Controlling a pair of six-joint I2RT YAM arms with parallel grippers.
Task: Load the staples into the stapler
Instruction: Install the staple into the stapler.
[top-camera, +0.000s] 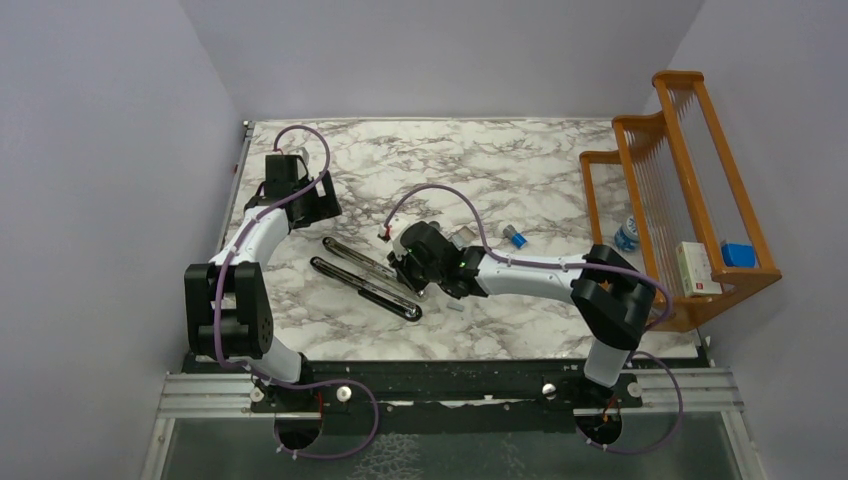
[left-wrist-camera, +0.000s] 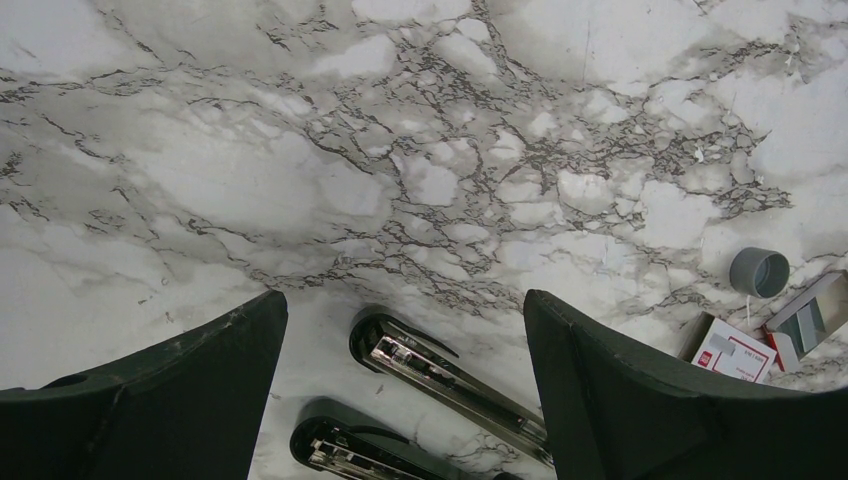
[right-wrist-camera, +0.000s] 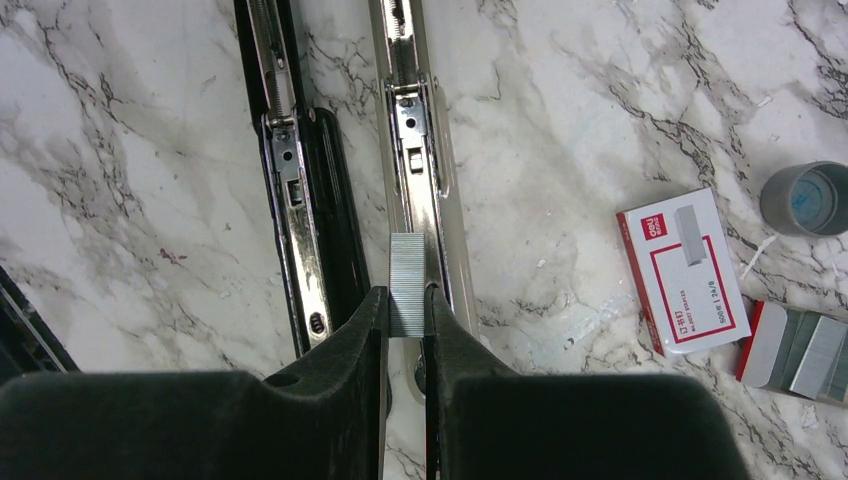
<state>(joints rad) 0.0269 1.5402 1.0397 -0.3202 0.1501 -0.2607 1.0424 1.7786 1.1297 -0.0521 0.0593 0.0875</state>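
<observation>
Ribbed grey metal staples (right-wrist-camera: 407, 272); smooth marble-look table (right-wrist-camera: 600, 100)

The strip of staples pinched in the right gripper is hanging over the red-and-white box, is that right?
Not quite. The right gripper does pinch the strip of staples, but the strip is over the stapler's open metal channel, not over the red-and-white box, which lies off to one side on the table. The right wrist view shows it.

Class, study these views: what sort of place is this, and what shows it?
Probably a robot test cell, not an office: left arm and right arm bolted to a rail at a marble-patterned table, plain walls closing it in, and few props: two open staplers, a staple box.
</observation>
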